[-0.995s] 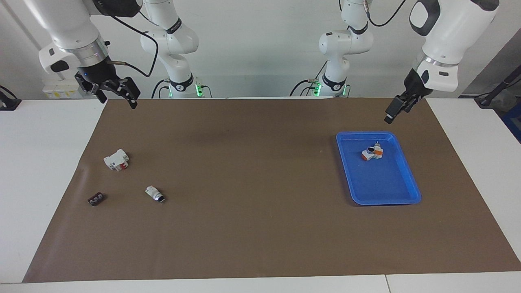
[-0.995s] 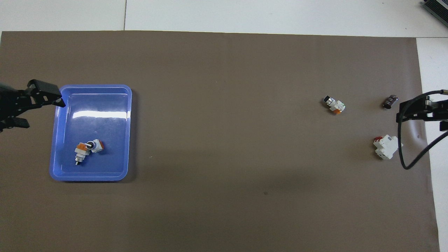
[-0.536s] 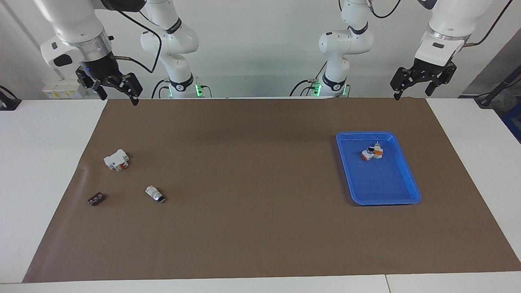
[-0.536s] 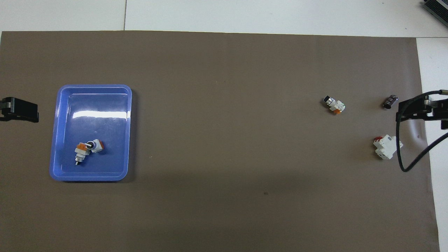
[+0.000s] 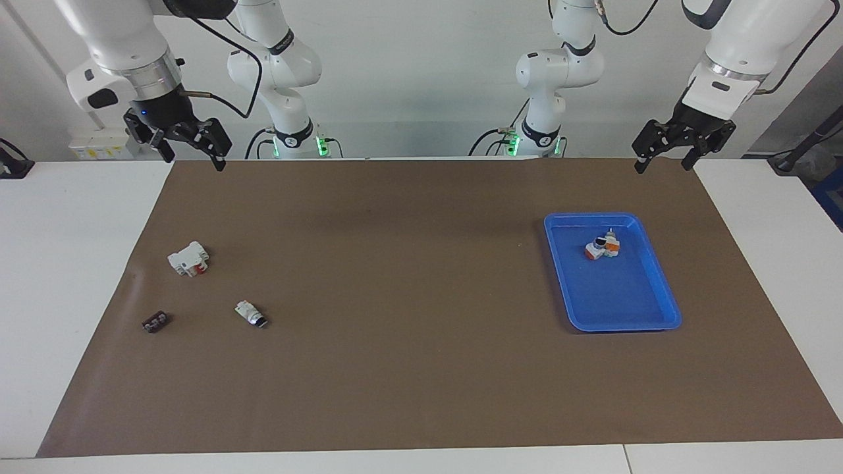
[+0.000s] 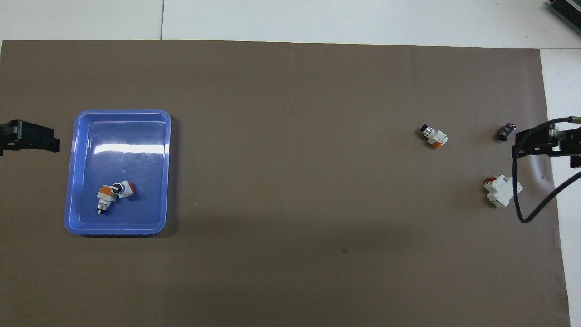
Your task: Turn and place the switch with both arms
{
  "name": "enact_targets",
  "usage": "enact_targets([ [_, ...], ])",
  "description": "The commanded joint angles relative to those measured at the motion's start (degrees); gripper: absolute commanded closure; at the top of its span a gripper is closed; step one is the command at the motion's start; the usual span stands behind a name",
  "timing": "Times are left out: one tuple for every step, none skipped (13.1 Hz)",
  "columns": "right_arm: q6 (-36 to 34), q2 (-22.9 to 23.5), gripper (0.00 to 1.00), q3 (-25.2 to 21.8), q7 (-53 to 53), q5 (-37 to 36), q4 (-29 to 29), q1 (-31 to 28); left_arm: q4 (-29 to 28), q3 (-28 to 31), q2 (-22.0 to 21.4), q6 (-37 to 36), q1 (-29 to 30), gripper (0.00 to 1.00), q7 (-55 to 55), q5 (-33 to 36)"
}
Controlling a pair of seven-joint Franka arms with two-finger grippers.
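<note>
The switch point(image 5: 251, 313) point(image 6: 433, 136) lies on its side on the brown mat at the right arm's end, white with an orange patch and a black knob end. My right gripper point(image 5: 193, 160) hangs open and empty in the air over the mat's right edge, well apart from the switch. At the left arm's end, my left gripper point(image 5: 664, 164) also hangs open and empty, over the mat's corner beside the blue tray point(image 5: 632, 309) point(image 6: 118, 131). Both arms are raised.
Two small white parts with orange patches point(image 5: 602, 248) point(image 6: 113, 193) lie together in the tray. A white block with red parts point(image 5: 188, 258) point(image 6: 501, 190) and a small dark piece point(image 5: 155, 322) point(image 6: 505, 132) lie near the switch. The right arm's black cable point(image 6: 522, 200) loops over the mat.
My left gripper has pulled back from over the tray's corner toward the robots and turned its fingers to face the camera. My right gripper rose slightly, then held still. Nothing on the mat moved.
</note>
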Motion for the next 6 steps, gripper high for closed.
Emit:
enact_targets([
  [1.29, -0.23, 0.00, 0.19, -4.39, 0.99, -0.77, -0.49, -2.30, -0.01, -2.11, 0.71, 0.17, 0.00, 0.45, -0.75],
  [1.20, -0.84, 0.00, 0.19, -4.40, 0.99, -1.38, -0.41, -2.30, 0.07, -2.11, 0.62, 0.25, 0.00, 0.45, -0.75],
  [1.29, -0.94, 0.00, 0.28, -4.05, 0.99, -1.56, -0.32, -2.30, 0.08, -2.11, 0.62, 0.34, 0.00, 0.45, -0.75],
  [1.29, -0.94, 0.00, 0.28, -3.87, 0.99, -1.56, -0.32, -2.30, 0.08, -2.19, 0.54, 0.34, 0.00, 0.54, -0.66],
  [1.29, -0.94, 0.00, 0.19, -3.78, 0.99, -1.65, -0.32, -2.30, 0.08, -2.19, 0.10, 0.34, 0.00, 0.71, -0.57],
  [1.37, -0.94, 0.00, 0.19, -3.70, 0.99, -1.65, -0.41, -2.30, 0.08, -2.19, -0.17, 0.34, 0.00, 0.71, -0.49],
])
